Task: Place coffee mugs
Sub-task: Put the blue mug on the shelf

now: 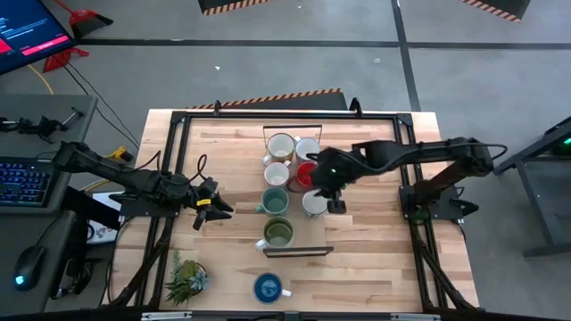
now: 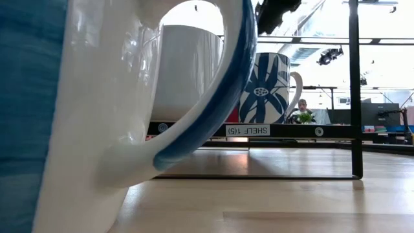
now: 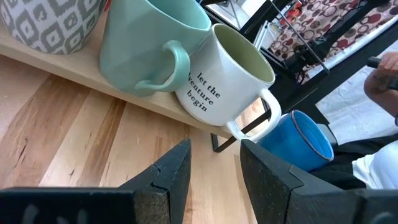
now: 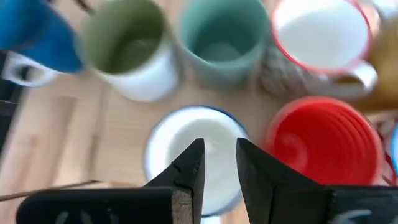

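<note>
right gripper [image 4: 216, 163] hovers above white mug [image 4: 194, 155], jaws narrowly parted, empty. mug rigid, glazed, slippery, breakable; pinch rim wall. left gripper [image 3: 214, 168] waits left, parted, empty.

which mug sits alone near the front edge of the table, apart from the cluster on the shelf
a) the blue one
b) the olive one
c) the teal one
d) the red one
a) In the high view the blue mug stands by itself near the table's front edge, beside the potted plant, while the other mugs are grouped mid-table.
</note>
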`<state>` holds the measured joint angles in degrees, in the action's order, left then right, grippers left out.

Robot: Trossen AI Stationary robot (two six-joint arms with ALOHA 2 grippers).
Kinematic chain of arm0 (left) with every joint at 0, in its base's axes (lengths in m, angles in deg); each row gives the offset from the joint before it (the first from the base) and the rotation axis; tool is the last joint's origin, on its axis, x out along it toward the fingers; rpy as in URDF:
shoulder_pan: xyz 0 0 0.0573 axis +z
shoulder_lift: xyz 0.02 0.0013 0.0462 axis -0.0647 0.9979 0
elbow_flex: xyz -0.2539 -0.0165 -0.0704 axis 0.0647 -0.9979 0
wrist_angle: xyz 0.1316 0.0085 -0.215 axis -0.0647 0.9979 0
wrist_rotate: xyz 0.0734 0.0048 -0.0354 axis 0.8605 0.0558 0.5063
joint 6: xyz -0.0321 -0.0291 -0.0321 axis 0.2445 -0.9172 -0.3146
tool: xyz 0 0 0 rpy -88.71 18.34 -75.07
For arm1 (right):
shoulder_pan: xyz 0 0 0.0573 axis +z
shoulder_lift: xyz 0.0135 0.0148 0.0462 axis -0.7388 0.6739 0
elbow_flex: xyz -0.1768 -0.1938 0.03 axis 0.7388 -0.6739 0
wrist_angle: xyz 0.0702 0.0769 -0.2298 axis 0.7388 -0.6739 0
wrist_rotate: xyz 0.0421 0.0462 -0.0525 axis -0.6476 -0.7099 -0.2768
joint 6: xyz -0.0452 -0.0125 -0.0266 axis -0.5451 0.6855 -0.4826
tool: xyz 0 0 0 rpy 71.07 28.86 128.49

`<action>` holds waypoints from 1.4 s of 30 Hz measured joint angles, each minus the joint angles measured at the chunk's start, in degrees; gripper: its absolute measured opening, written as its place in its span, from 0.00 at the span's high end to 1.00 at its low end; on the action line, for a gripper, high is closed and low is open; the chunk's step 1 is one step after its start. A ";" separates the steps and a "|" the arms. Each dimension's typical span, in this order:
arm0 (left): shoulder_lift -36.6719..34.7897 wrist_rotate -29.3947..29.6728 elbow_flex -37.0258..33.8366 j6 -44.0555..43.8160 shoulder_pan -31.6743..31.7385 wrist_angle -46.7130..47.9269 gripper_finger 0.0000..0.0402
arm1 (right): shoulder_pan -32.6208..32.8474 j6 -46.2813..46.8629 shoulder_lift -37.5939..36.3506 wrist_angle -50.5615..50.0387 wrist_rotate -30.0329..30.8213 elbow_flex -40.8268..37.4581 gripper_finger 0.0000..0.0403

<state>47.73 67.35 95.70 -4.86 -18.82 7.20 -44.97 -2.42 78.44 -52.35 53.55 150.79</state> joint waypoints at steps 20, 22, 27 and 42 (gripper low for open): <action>0.00 0.31 0.00 2.68 0.00 -0.38 0.68 | 22.19 8.14 5.52 18.21 5.65 0.04 0.82; 0.00 -0.66 0.00 3.38 0.04 -0.66 0.68 | 23.26 7.60 5.91 18.21 5.09 0.04 0.82; 0.00 -9.87 0.95 2.00 -1.77 -4.10 0.68 | 25.56 7.22 3.87 11.74 11.54 0.02 0.82; 14.55 2.47 36.75 24.28 -15.18 27.93 0.68 | 26.24 16.06 -12.21 -9.21 21.98 0.02 0.82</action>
<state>62.28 69.82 132.46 19.42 -34.00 35.13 -18.73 13.64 66.22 -61.55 75.54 150.81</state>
